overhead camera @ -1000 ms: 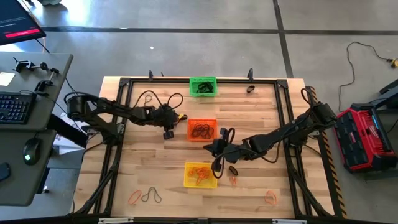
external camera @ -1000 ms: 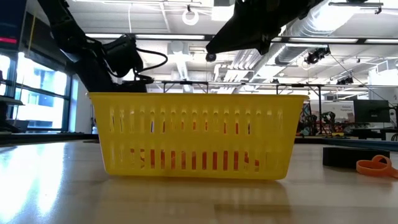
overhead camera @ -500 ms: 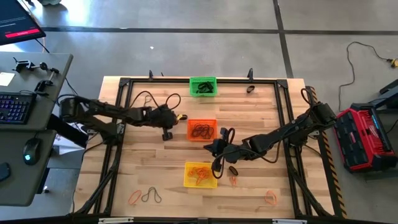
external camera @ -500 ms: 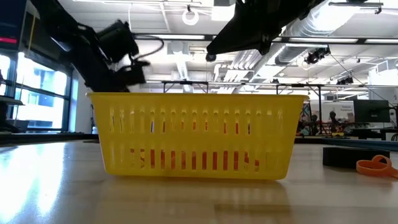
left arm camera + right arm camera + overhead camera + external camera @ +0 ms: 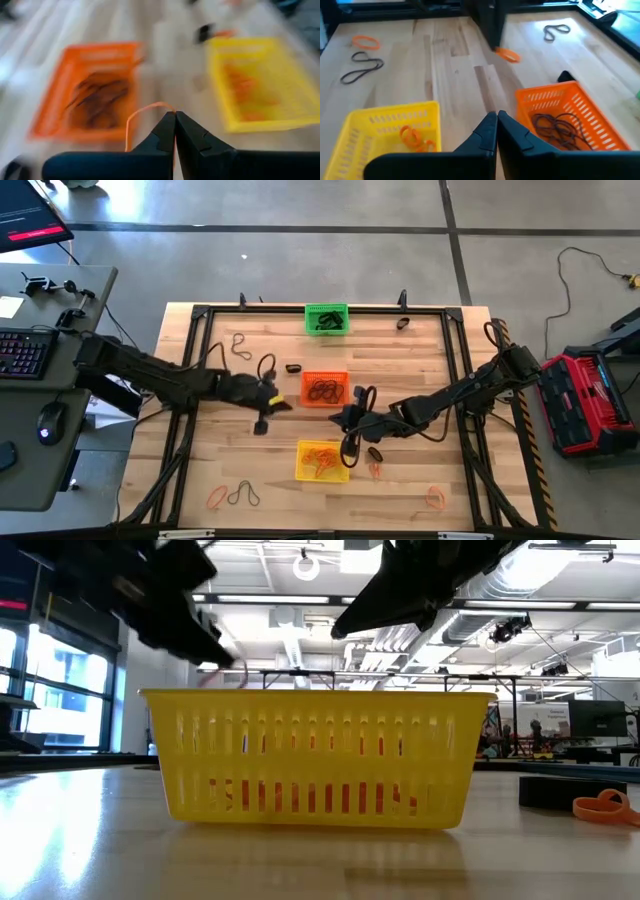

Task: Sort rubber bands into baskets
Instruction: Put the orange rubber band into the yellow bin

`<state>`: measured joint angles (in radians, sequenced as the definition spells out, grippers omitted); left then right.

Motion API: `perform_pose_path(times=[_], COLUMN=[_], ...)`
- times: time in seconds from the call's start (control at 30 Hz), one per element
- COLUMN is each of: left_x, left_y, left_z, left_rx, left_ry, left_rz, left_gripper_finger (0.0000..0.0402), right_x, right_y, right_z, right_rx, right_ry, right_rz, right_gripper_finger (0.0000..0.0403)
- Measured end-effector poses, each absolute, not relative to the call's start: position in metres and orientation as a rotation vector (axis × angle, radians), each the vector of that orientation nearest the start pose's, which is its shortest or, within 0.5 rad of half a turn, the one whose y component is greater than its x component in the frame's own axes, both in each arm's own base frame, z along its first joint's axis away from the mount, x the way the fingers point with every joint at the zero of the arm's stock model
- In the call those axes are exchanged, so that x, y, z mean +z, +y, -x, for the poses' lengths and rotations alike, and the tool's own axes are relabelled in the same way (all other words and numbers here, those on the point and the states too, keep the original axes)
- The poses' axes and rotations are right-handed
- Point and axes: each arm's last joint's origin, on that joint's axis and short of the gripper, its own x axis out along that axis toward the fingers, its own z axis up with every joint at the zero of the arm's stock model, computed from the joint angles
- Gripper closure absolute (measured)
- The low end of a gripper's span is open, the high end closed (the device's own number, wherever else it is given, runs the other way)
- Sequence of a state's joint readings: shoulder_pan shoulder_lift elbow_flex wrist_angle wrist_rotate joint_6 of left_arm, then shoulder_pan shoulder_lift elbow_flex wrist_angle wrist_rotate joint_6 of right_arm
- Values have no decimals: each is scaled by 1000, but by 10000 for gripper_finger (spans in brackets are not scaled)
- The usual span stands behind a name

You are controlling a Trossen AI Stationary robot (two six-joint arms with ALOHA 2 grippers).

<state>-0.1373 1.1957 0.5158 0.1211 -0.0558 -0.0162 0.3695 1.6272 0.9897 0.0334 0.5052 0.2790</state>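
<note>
The left gripper point(image 5: 263, 418) has swung toward the yellow basket point(image 5: 322, 461), fingers pinching what appears a limp, light orange band point(image 5: 145, 112); right gripper point(image 5: 349, 420) closed, empty.

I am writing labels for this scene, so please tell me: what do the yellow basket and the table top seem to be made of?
The yellow basket looks like moulded plastic, slightly glossy: its walls are thin, evenly slotted and uniformly coloured. The table top appears to be light wood, probably butcher-block style: long parallel strips with grain show from above, and the low view shows a smooth, faintly reflective finish, perhaps varnished.
</note>
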Motion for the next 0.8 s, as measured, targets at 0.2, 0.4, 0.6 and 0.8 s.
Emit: perform_pose_path(times=[0.2, 0.4, 0.6, 0.8], left_x=[200, 206, 208, 202], left_y=[-61, -82, -104, -117], left_z=[-233, -241, -266, -289], left_rx=[-284, -390, -456, -484], left_ry=[435, 384, 397, 424], left_rz=[-6, 2, -70, -115], left_gripper_finger=[401, 401, 401, 401], right_x=[216, 216, 216, 216], right_y=[112, 112, 112, 113], right_z=[-326, -326, -326, -325], right_rx=[-172, -164, -164, -161], right_ry=[539, 541, 541, 541], right_rz=[-15, -14, -14, -16], right_gripper_finger=[403, 403, 403, 403])
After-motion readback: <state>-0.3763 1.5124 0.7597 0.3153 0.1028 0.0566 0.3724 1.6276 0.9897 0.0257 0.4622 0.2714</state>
